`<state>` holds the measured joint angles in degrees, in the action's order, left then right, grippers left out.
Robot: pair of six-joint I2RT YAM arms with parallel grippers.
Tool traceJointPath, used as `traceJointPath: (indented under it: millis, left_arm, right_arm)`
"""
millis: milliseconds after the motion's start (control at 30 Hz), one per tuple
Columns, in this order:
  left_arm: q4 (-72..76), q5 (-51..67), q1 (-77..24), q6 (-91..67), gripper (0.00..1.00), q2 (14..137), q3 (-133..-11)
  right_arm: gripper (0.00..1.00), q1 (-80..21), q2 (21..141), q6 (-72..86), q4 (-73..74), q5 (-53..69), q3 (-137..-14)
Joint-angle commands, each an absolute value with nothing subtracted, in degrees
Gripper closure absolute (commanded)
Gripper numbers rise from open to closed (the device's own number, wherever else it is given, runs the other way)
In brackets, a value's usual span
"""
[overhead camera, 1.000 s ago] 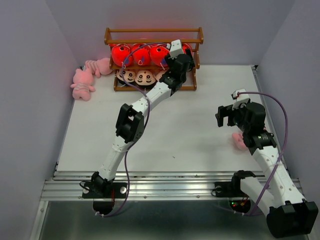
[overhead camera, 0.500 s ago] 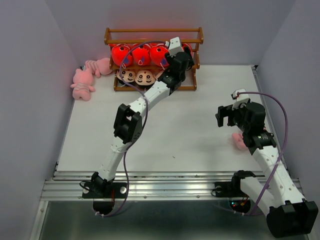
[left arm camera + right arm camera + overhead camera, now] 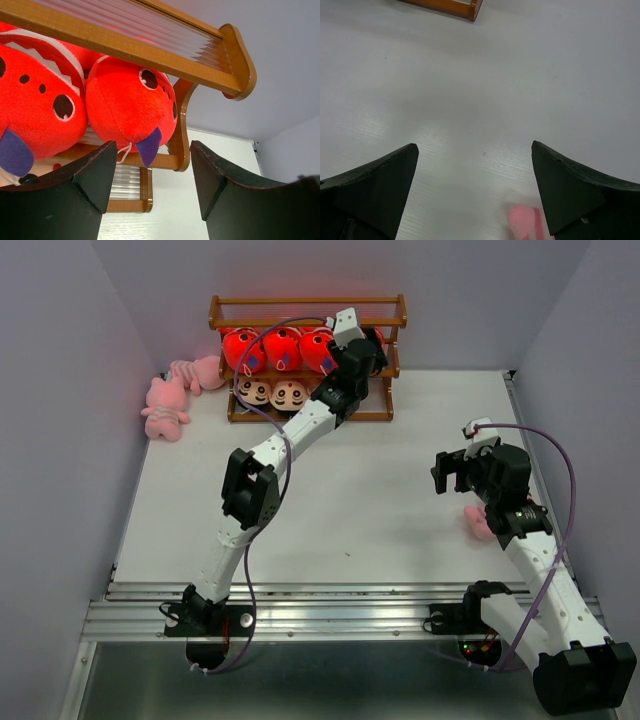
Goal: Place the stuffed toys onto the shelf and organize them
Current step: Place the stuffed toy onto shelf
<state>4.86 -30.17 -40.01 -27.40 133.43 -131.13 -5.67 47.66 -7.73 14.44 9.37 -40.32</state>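
The brown wooden shelf stands at the back of the table. Four red-orange fish show on its middle tier, and boy dolls on the bottom tier. My left gripper is open and empty at the shelf's right end. In the left wrist view its fingers stand apart just before the rightmost fish, under a shelf rail. Two pink striped toys lie left of the shelf. My right gripper is open and empty over the table, with a third pink toy beside it; that toy also shows in the right wrist view.
Grey walls close in the table on the left, back and right. The shelf's bottom right corner shows at the top of the right wrist view. A metal rail runs along the near edge by the arm bases.
My left gripper has risen a little and shifted slightly left at the shelf's right end. The right arm and the toys have not moved.
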Motion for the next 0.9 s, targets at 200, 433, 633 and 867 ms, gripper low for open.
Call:
traceJointPath:
  millis: [200,433,633,867]
  left_arm:
    - [3.16,-26.99,-38.85,-31.64,0.32,133.5,-137.02]
    - [3.08,-24.79,-38.58,-33.13,0.36,134.47,-137.02]
    - [2.46,-24.0,-38.41,-33.57,0.41,134.82,-136.93]
    - [2.29,-23.64,-38.23,-33.66,0.48,135.35,-137.02]
  right_arm:
    - [0.0,-5.36,47.11,-8.35,10.72,8.35,-39.99]
    - [0.0,-5.36,47.02,-8.35,10.81,8.35,-39.99]
    - [0.0,-5.36,47.11,-8.44,10.72,8.26,-39.99]
    - [0.0,-5.36,47.02,-8.44,10.81,8.17,-39.99]
